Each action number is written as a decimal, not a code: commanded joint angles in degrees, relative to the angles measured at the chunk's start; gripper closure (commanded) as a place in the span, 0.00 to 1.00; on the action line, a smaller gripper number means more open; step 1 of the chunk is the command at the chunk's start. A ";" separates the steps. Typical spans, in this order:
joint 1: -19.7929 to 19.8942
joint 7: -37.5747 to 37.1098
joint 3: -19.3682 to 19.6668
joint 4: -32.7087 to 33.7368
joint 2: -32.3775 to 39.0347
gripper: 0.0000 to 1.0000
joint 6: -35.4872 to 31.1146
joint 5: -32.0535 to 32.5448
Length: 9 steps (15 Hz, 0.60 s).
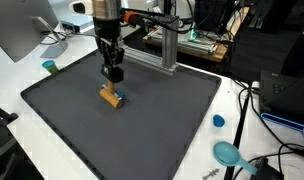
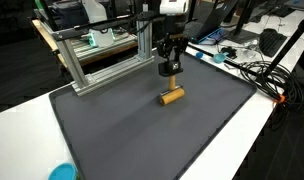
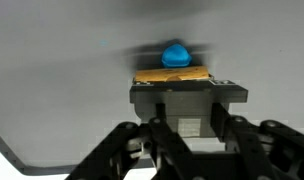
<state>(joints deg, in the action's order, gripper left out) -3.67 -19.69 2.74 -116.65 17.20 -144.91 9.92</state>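
Tan wooden roller (image 1: 112, 97) with what seems a bright blue piece (image 3: 175, 55) beside it; dark grey mat (image 1: 152, 125); black gripper (image 1: 113, 75); white table (image 1: 20, 72).

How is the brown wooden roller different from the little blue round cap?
The brown wooden roller is tan and cylindrical; the little blue round cap is blue and round. The roller is held by its handle in the gripper, over the dark mat; the cap sits off it, on the white table. Both are small.

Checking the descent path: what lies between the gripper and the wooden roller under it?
Its wooden handle. In both exterior views the handle fills the gap between the gripper and the wooden roller.
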 commanded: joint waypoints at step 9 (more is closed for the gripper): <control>0.01 1.25 -0.03 -0.49 -4.45 0.54 -0.58 -2.00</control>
<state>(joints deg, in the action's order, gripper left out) -3.71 -18.64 2.71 -117.23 12.75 -145.61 8.05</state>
